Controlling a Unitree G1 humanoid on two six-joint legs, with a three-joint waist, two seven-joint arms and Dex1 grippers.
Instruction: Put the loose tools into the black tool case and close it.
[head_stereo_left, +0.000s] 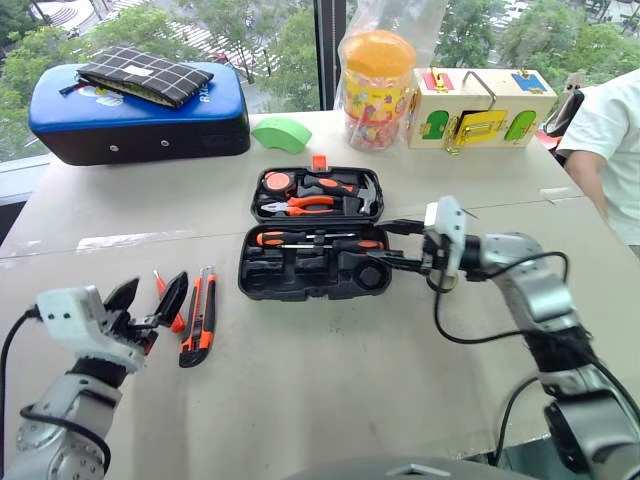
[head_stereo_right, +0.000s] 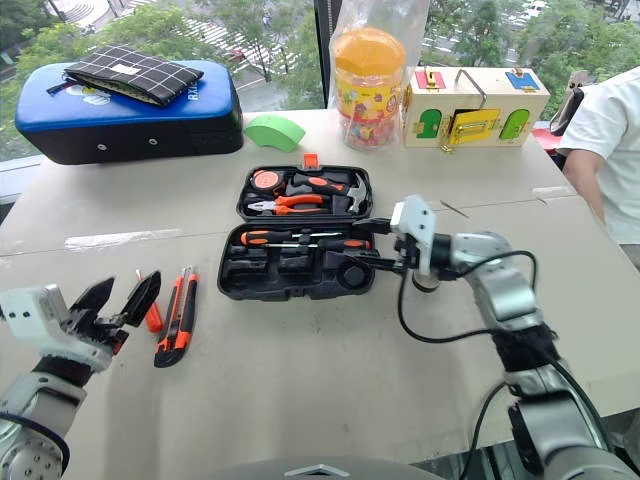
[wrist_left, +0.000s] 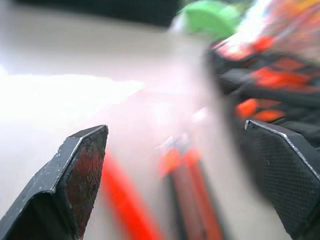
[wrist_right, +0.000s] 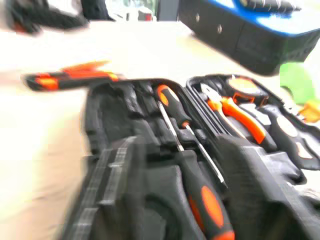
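The black tool case (head_stereo_left: 246, 272) lies open at mid table, with a hammer, pliers and tape measure clipped in its lid. Two slim screwdrivers (head_stereo_left: 318, 240) rest in its tray. My right gripper (head_stereo_left: 397, 246) hovers at the tray's right edge, open, nothing between its fingers. Left of the case lie the utility knife (head_stereo_left: 198, 316) and a thin orange tool (head_stereo_left: 162, 291) on the table. My left gripper (head_stereo_left: 148, 297) is open just short of them, its fingers either side of the orange tool's near end, holding nothing.
A blue-and-black padded case (head_stereo_left: 135, 110) with a checked pouch on top stands at the back left. A green object (head_stereo_left: 282, 133), an orange-lidded jar (head_stereo_left: 377, 85) and a wooden latch box (head_stereo_left: 480, 108) line the back. A person's white sleeve (head_stereo_left: 610, 140) shows at the right.
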